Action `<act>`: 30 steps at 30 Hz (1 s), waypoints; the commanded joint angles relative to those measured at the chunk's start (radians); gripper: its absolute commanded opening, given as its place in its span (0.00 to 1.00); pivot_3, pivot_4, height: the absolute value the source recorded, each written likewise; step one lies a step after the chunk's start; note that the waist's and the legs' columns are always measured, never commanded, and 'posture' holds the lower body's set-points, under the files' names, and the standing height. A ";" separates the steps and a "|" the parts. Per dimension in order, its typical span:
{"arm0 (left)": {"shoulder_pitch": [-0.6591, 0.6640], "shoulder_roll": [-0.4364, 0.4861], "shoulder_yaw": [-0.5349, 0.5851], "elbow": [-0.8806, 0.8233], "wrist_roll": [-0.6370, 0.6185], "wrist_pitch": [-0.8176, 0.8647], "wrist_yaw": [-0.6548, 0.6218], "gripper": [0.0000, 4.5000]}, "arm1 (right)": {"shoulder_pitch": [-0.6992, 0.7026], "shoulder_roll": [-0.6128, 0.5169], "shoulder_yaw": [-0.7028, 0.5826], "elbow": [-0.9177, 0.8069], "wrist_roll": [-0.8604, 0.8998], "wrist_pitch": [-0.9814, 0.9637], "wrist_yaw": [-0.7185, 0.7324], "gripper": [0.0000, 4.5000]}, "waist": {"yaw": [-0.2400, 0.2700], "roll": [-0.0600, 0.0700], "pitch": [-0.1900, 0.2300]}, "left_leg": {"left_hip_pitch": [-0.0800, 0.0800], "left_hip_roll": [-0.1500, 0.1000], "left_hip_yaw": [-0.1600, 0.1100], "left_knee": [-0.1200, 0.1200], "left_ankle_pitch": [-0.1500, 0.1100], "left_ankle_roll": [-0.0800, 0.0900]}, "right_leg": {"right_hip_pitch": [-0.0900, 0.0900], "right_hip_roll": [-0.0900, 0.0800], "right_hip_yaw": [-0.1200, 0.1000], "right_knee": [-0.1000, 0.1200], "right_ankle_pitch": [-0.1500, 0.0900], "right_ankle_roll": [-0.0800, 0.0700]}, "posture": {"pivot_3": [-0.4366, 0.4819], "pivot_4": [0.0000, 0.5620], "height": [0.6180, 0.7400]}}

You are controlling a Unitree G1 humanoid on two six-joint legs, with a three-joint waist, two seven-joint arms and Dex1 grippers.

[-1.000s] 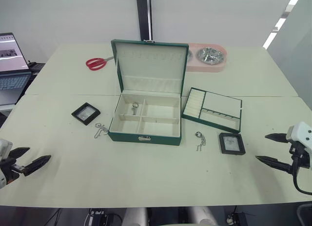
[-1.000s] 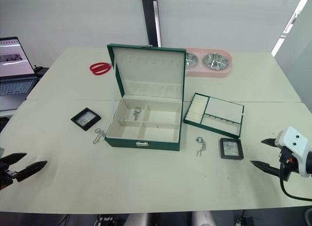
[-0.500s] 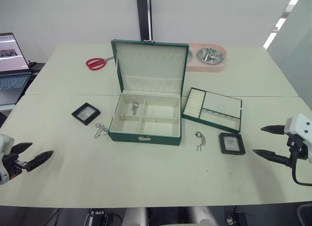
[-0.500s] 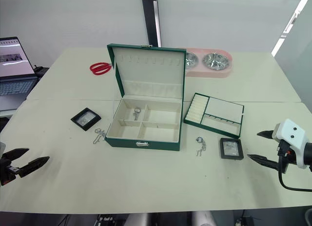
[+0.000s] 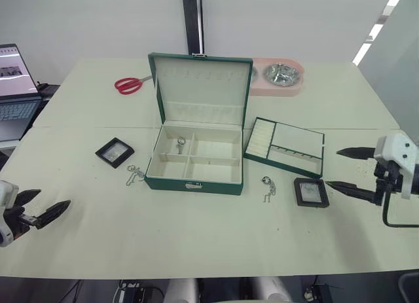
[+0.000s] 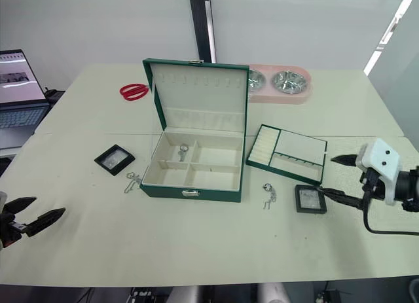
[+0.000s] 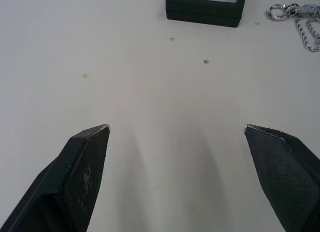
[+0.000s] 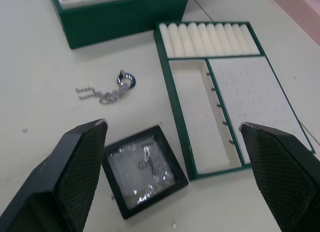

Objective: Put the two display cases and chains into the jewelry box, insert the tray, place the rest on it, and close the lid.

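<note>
Your right gripper (image 5: 345, 168) has swung in over the last second from the near right edge of the pale surface (image 5: 196, 231), and now moves, fingers wide apart, just beside the small square black-framed display case (image 5: 310, 192) lying right of the open dark green jewelry box (image 5: 195, 160), on its way toward the box. Your left gripper (image 5: 40, 205), also spread, has barely moved and stays well short of the other black-framed case (image 5: 115, 151) and the silvery chain (image 5: 135, 173) left of the box.
</note>
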 commanded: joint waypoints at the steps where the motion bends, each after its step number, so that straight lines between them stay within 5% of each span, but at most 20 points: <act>1: -0.017 0.000 -0.003 -0.027 -0.009 -0.015 0.004 0.99 | -0.113 0.019 0.055 -0.049 0.057 0.046 -0.039 1.00 | 0.000 0.000 0.000 | 0.000 0.000 0.000 0.000 0.000 0.000 | 0.000 0.000 0.000 0.000 0.000 0.000 | 0.48 0.27 1.00; 11: -0.126 0.008 -0.086 -0.148 -0.055 0.093 -0.006 0.99 | -0.475 0.227 0.342 -0.077 0.126 0.135 -0.091 1.00 | 0.001 0.000 0.000 | 0.000 0.000 0.000 0.000 0.000 0.000 | -0.001 0.000 0.000 0.001 0.000 0.000 | 0.48 0.27 1.00; 23: -0.235 0.012 -0.164 -0.183 -0.069 0.165 -0.014 0.99 | -0.575 0.337 0.476 -0.061 0.098 0.147 -0.098 1.00 | 0.001 0.000 0.000 | -0.001 0.000 0.000 0.001 0.000 0.000 | -0.001 0.000 0.000 0.002 0.000 0.000 | 0.48 0.27 1.00; 27: -0.291 0.017 -0.199 -0.150 -0.058 0.175 -0.022 0.80 | -0.583 0.362 0.498 -0.061 0.084 0.147 -0.102 1.00 | 0.001 0.000 0.000 | -0.001 0.000 0.000 0.001 0.000 0.000 | -0.002 0.000 0.000 0.002 0.000 0.000 | 0.48 0.27 1.00; 30: -0.360 0.024 -0.251 -0.109 -0.041 0.197 -0.030 0.80 | -0.593 0.385 0.521 -0.058 0.068 0.140 -0.112 1.00 | 0.002 0.000 0.000 | -0.001 0.000 0.000 0.001 0.000 0.000 | -0.002 0.000 0.000 0.002 0.000 0.000 | 0.48 0.27 1.00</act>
